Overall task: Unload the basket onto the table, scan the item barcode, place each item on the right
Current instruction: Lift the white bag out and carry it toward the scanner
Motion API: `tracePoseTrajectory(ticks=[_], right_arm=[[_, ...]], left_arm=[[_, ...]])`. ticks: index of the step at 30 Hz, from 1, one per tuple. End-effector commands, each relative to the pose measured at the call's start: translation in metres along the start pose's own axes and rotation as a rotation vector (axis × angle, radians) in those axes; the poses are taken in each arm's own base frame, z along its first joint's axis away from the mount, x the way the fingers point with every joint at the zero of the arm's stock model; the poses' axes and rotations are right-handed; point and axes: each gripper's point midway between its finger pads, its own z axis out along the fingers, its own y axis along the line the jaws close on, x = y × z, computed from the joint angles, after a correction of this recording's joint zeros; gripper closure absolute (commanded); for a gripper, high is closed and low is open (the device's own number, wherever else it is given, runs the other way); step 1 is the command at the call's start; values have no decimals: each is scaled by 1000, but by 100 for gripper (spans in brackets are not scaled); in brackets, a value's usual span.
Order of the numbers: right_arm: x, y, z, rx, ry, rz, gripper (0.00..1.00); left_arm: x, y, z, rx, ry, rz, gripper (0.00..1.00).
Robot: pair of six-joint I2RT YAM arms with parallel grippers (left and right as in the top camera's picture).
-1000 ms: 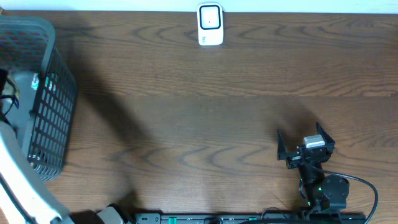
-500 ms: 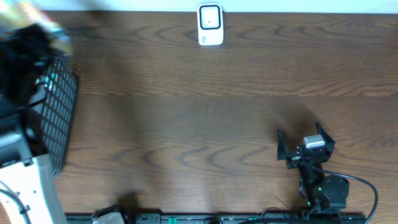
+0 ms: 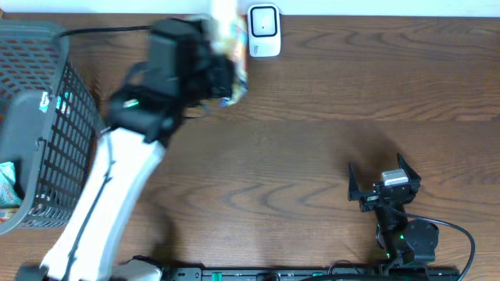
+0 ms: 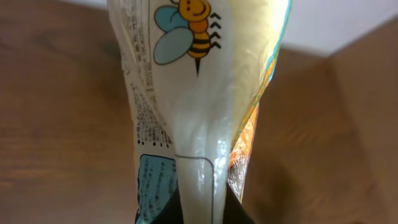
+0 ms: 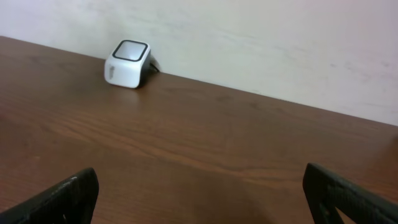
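Observation:
The item is a cream snack packet (image 4: 199, 93) printed with a cartoon bee and a block of small text. My left gripper (image 4: 198, 214) is shut on its lower end, with dark fingers (image 4: 239, 213) on either side. In the overhead view the packet (image 3: 231, 48) is blurred and held just left of the white scanner (image 3: 264, 31) at the table's back edge. The left gripper (image 3: 212, 72) sits in front of it. My right gripper (image 3: 383, 181) rests open near the front right with nothing between its fingers (image 5: 68, 198). The scanner (image 5: 127, 63) shows far off in the right wrist view. No barcode is visible.
A grey plastic basket (image 3: 55, 133) stands at the left edge with a teal packet (image 3: 8, 187) inside. The left arm (image 3: 109, 195) crosses the table's left part diagonally. A pale wall (image 5: 249, 37) runs behind the scanner.
My left arm has lifted out of the basket and swung right with the packet, from the far left corner to just beside the scanner. The right arm has not moved.

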Motion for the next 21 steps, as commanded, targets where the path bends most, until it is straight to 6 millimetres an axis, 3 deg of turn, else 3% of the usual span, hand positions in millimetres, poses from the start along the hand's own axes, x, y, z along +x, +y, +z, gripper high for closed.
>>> tracePoseTrajectory(ticks=[1,10,14,18,20,21], right_arm=[[0,2,0,-8,-2,-3,1],[0,2,0,-8,-2,-3,1],[0,2,0,-8,-2,-3,1],[0,2,0,-8,-2,-3,1],[0,2,0,-8,-2,-3,1],[0,2,0,-8,-2,-3,1]], left_arm=[[6,7,30,-122,3,71,93],[77,20,128,-208,224,117,93],[101,28,150,-239,287,79,93],[112,29,161,-249,310,49,91],[112,29,162,-250,310,49,83],[112,29,162,-248,308,49,73]])
